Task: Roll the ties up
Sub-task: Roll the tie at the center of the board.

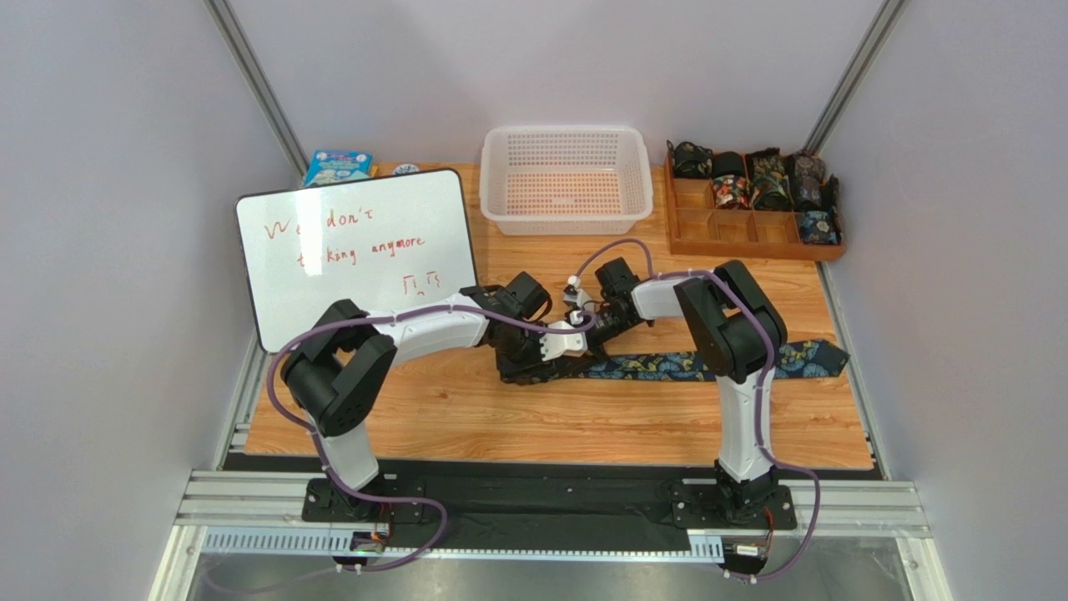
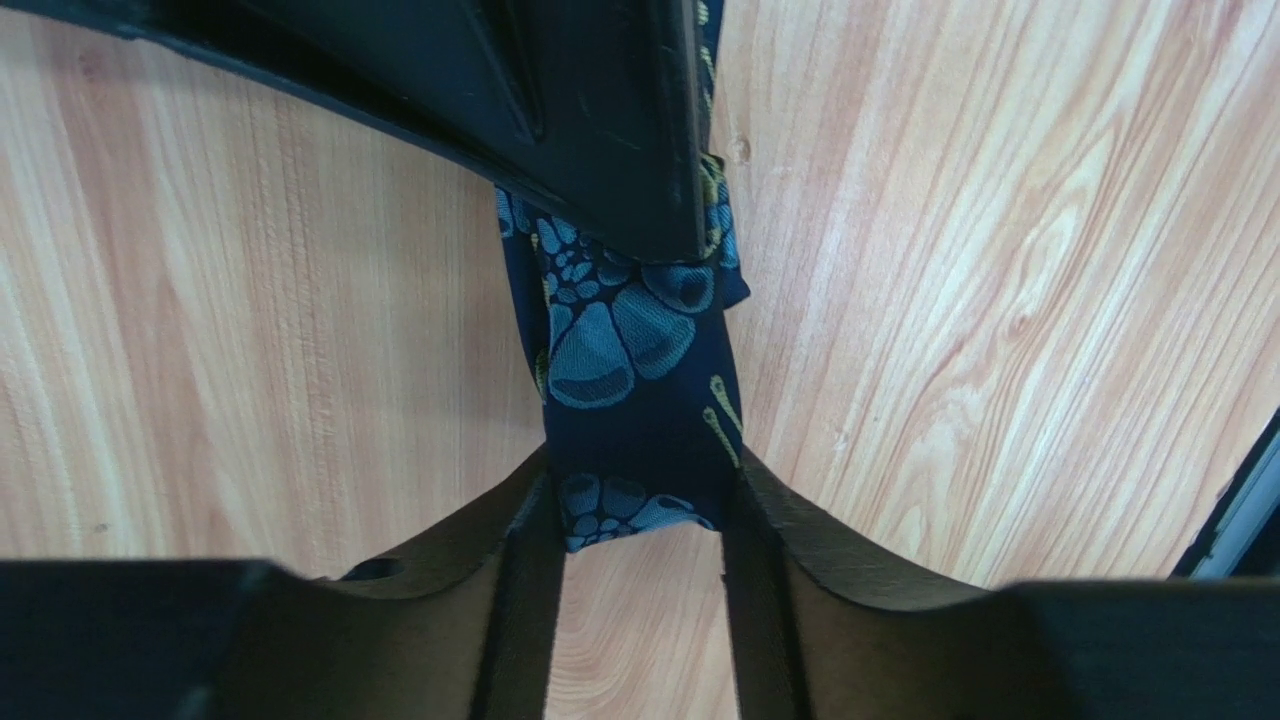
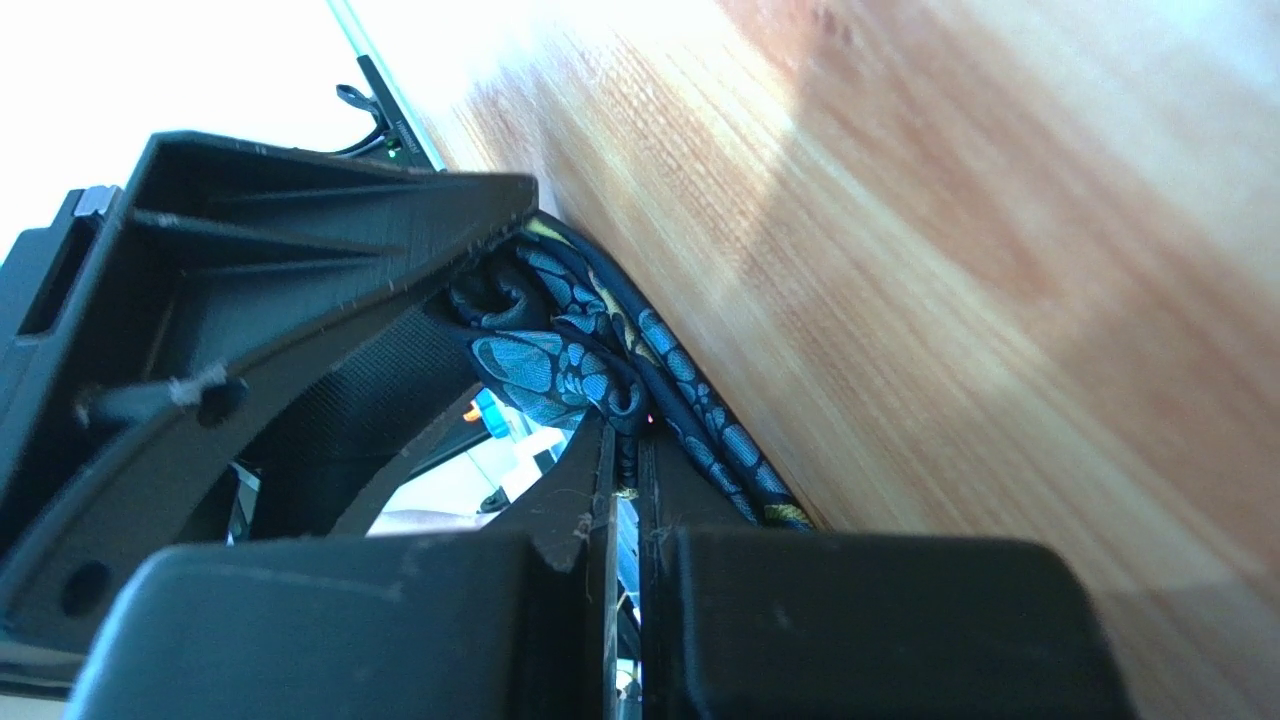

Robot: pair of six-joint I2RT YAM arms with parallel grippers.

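A dark tie (image 1: 664,366) with teal-blue and yellowish print lies along the wooden table (image 1: 552,420), running right from the two grippers. My left gripper (image 1: 560,347) and right gripper (image 1: 587,328) meet at its left end. In the left wrist view the tie's end (image 2: 631,345) fills the gap between my left gripper's (image 2: 639,503) fingers, touching both. In the right wrist view my right gripper (image 3: 628,435) is almost closed, pinching a curled fold of the tie (image 3: 556,368) at its tips. The left gripper's black body (image 3: 271,300) is right beside that fold.
A white basket (image 1: 567,175) stands at the back centre. A wooden tray (image 1: 802,244) with several rolled ties is at the back right. A whiteboard (image 1: 357,251) leans at the left, with a blue box (image 1: 336,165) behind it.
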